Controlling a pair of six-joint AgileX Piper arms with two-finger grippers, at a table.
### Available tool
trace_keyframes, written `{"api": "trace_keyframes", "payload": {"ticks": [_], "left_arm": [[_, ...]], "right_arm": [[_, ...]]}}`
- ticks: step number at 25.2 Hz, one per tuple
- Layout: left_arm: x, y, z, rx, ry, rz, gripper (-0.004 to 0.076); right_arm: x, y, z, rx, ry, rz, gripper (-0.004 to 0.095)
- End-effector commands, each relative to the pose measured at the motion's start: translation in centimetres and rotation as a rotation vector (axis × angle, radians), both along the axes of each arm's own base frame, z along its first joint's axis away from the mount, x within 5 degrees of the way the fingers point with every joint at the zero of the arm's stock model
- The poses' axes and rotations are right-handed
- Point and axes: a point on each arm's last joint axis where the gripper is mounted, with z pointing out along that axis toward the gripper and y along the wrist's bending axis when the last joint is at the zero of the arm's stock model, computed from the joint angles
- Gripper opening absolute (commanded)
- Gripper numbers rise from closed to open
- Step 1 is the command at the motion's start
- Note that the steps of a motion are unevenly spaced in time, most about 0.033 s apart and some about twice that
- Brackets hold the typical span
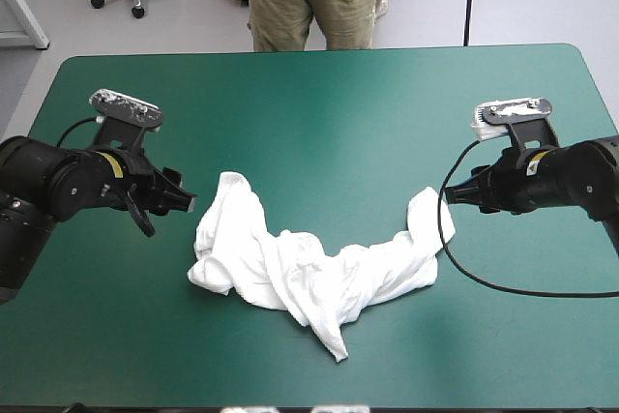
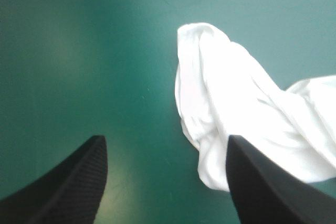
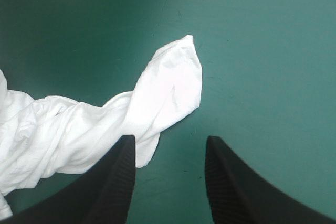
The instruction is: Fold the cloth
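Jaws on both my grippers stand apart and hold nothing. My left gripper (image 1: 180, 202) hangs just beside the left end of the T-shirt (image 1: 309, 273), and my right gripper (image 1: 456, 195) just beside its right end. The white shirt lies crumpled in a sagging band on the teal-green cover (image 1: 319, 94), both ends reaching toward the far edge, a twisted point trailing toward the near edge. In each wrist view one black finger stands in front of the nearest cloth end

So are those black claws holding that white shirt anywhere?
Nothing is held. The left gripper and right gripper are open, beside the crumpled white T-shirt lying on the teal-green table.
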Motion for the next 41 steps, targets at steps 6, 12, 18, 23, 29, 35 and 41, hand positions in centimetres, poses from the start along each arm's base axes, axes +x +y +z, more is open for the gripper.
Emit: {"api": "trace_keyframes", "payload": {"ticks": [6,12,18,23,29,35,41], "left_arm": [[0.0,-1.1,-3.6,-0.131,0.068,0.015,0.0473],[0.2,-1.5,-7.9,-0.126,0.18,0.038,0.0473],[1.1,-2.3,-12.5,-0.152,0.273,0.058,0.0473],[2.0,-2.6,-17.1,-0.104,0.407,0.129,0.0473],[1.0,-2.3,-21.1,-0.108,0.457,0.155,0.047],[1.1,-2.4,-21.2,-0.114,0.444,0.153,-0.0004],[1.1,-2.4,-21.2,-0.115,0.445,0.152,-0.0009]], "right_arm": [[-0.3,-0.2,1.2,0.017,-0.071,-0.01,0.0401],[0.3,-0.1,0.8,0.014,-0.056,-0.01,0.04],[0.9,0.1,0.5,0.015,-0.044,-0.01,0.04],[0.9,0.1,0.4,0.016,-0.04,-0.009,0.04],[1.0,0.1,0.4,0.016,-0.038,-0.009,0.04],[2.1,0.6,-0.5,0.024,-0.003,-0.003,0.0405],[5.1,1.1,-2.8,-0.009,0.04,-0.012,0.0446]]}}
